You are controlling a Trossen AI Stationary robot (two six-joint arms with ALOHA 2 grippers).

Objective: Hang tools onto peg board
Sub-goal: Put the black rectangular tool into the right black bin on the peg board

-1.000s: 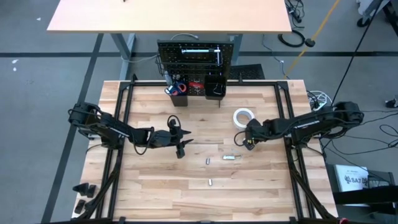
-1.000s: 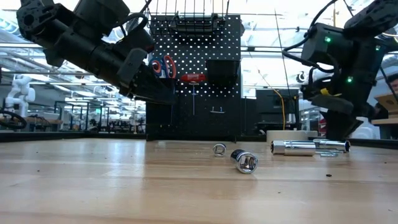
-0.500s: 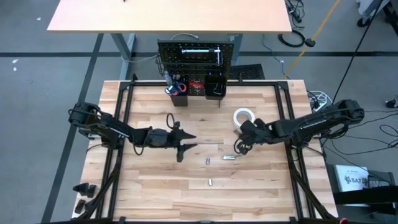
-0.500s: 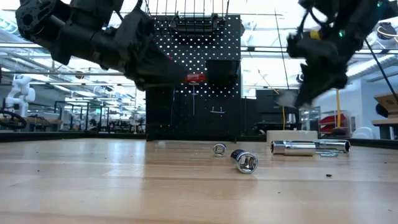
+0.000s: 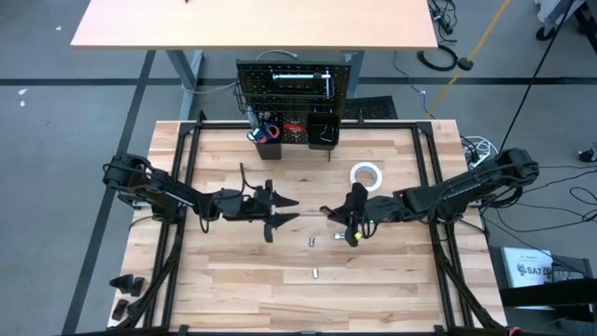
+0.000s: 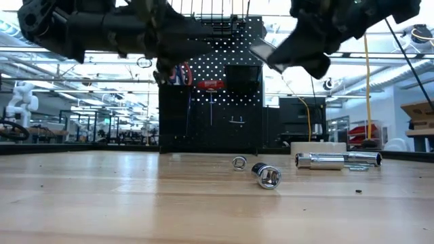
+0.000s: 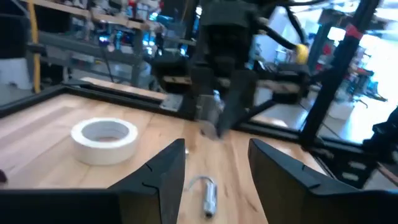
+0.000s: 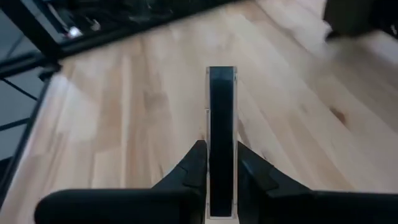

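The right gripper [image 5: 328, 212] hangs above mid-table, clamped on a flat silver-edged tool [image 8: 221, 140]. Facing it, the left gripper [image 5: 291, 209] has its fingers [image 7: 163, 167] apart, empty. A white tape roll [image 5: 366, 175] lies just beyond the right gripper; the peg board [image 5: 297, 82] stands well beyond both.

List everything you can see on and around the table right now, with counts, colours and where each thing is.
Peg board: one, black, upright at the table's far edge, tools already hanging on it.
Bins: black, along the board's lower edge.
Tape roll: one, white, flat on the table right of centre.
Sockets: a few, silver, loose near the table's middle.
Flat tool: one, dark with a pale edge, in the right gripper.
Table: one, tan wood.
Left gripper: open, above table centre-left.
Right gripper: shut on the flat tool, mid-table.
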